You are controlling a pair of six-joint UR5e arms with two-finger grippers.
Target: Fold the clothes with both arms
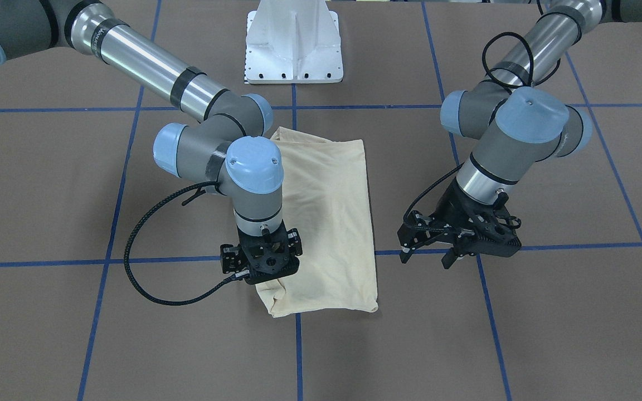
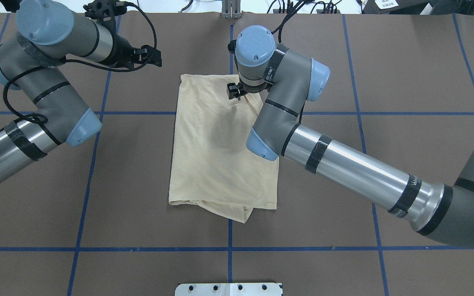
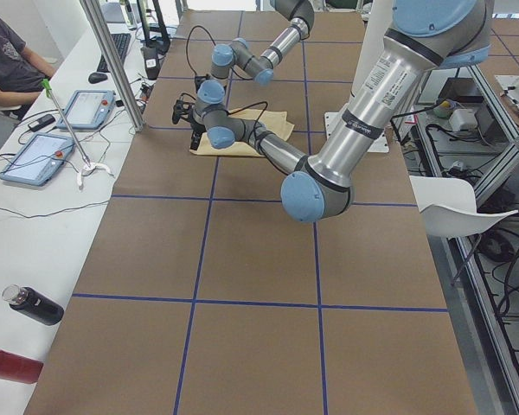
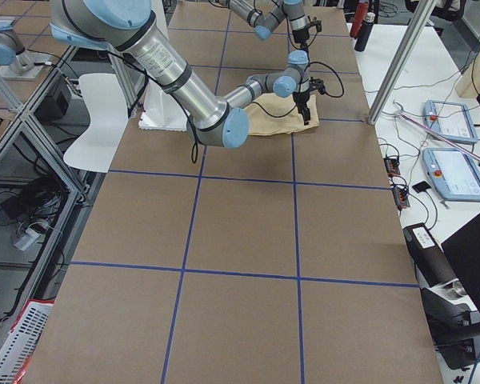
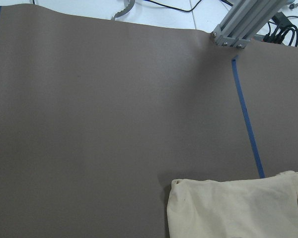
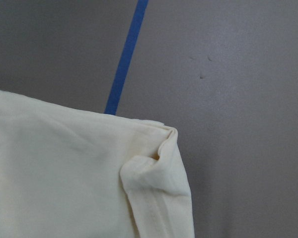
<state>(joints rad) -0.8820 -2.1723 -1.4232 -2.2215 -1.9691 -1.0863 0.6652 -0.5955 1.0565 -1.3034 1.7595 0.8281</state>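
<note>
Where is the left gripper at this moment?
In the overhead view, the left gripper hovers over the table, left of the shirt, beside its far corner.

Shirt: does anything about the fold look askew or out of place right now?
Yes. The shirt is a rough rectangle, but a flap pokes out past its robot-side edge, and one far corner is bunched into a small pucker, not flat.

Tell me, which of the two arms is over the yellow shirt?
The right arm: the right gripper is at a corner of the shirt, while the left gripper is over bare table beside it.
</note>
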